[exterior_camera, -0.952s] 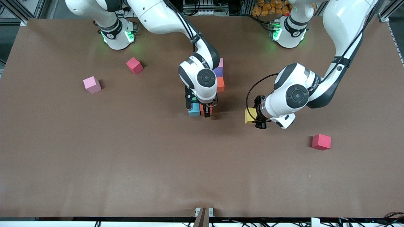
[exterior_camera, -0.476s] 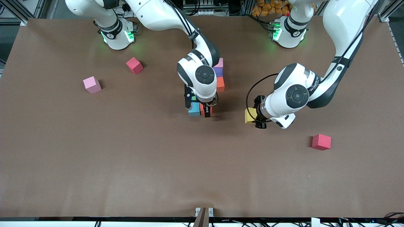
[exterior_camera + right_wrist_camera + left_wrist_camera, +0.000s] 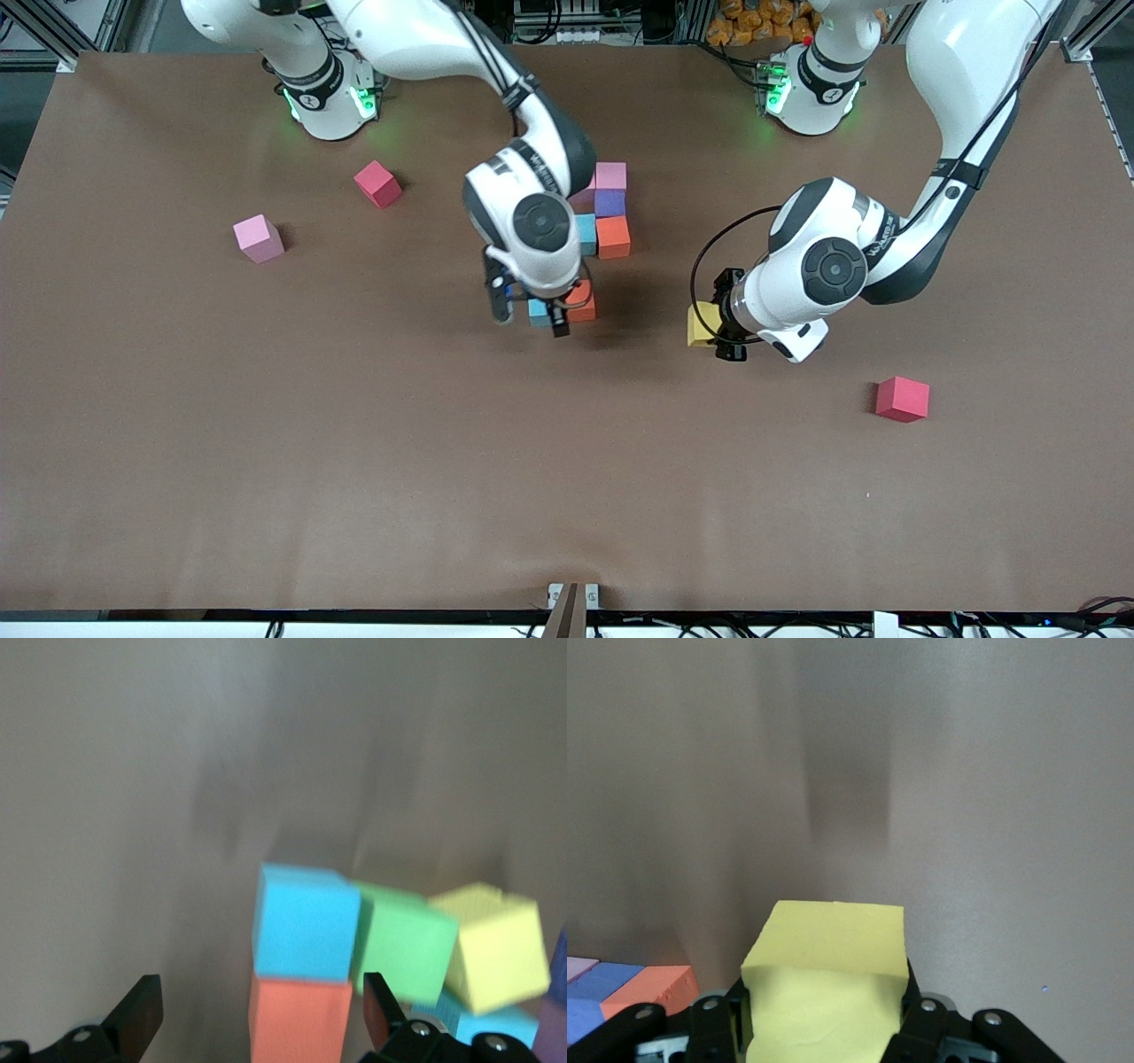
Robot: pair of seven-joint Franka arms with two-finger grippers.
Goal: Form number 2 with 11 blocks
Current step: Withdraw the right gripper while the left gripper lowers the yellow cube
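A group of cubes stands mid-table: pink (image 3: 610,175), purple (image 3: 609,203), orange (image 3: 613,237) and sky-blue (image 3: 585,232), with another orange (image 3: 582,304) and sky-blue (image 3: 538,312) nearer the camera. My right gripper (image 3: 530,319) is open and empty over those two. The right wrist view shows the gripper (image 3: 261,1014), sky-blue (image 3: 306,921), orange (image 3: 297,1019), green (image 3: 403,943) and yellow (image 3: 496,943) cubes. My left gripper (image 3: 722,332) is shut on a yellow cube (image 3: 702,324), held above the table beside the group; the left wrist view shows the gripper (image 3: 824,1028) and the cube (image 3: 828,974). A lone pink cube (image 3: 258,238) lies toward the right arm's end.
Two crimson-red cubes lie apart: one (image 3: 377,183) near the right arm's base, one (image 3: 902,399) toward the left arm's end, nearer the camera than the left gripper. The brown table (image 3: 354,461) stretches wide toward the camera.
My right gripper has drawn away from the orange cube toward the right arm's end, uncovering more of the group. The left arm with the yellow cube has not moved.
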